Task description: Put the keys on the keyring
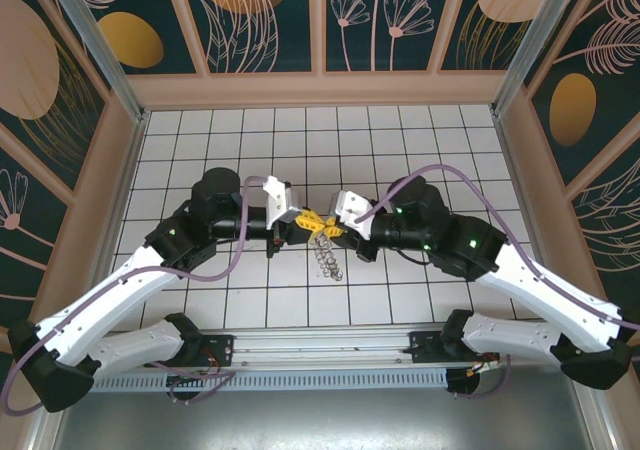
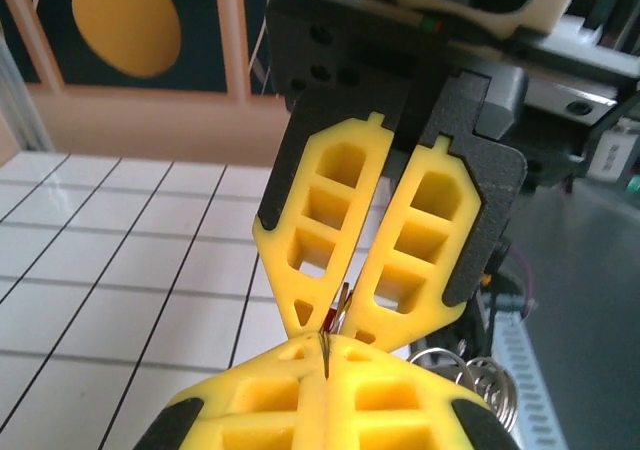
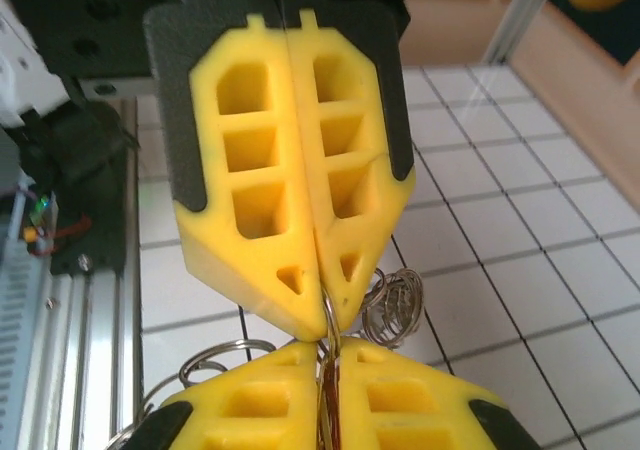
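Note:
Both grippers meet tip to tip above the middle of the tiled table. My left gripper (image 1: 306,220) (image 2: 326,348) is shut, pinching a thin loop of the grey metal keyring (image 3: 328,315) at its tips. The other coils of the keyring (image 1: 329,259) (image 2: 482,382) (image 3: 396,306) hang below and beside the fingers. My right gripper (image 1: 331,228) (image 3: 328,355) faces it, its jaws narrowly parted around the keys (image 3: 329,415) (image 2: 343,305), a small red piece with a pale metal bit. The red piece touches the pinched loop; whether it is threaded on is hidden.
The white tiled table (image 1: 250,140) is walled by a wooden rim (image 1: 320,90) and patterned panels. A metal rail (image 1: 320,355) with both arm bases runs along the near edge. A purple cable (image 1: 215,270) loops off each arm.

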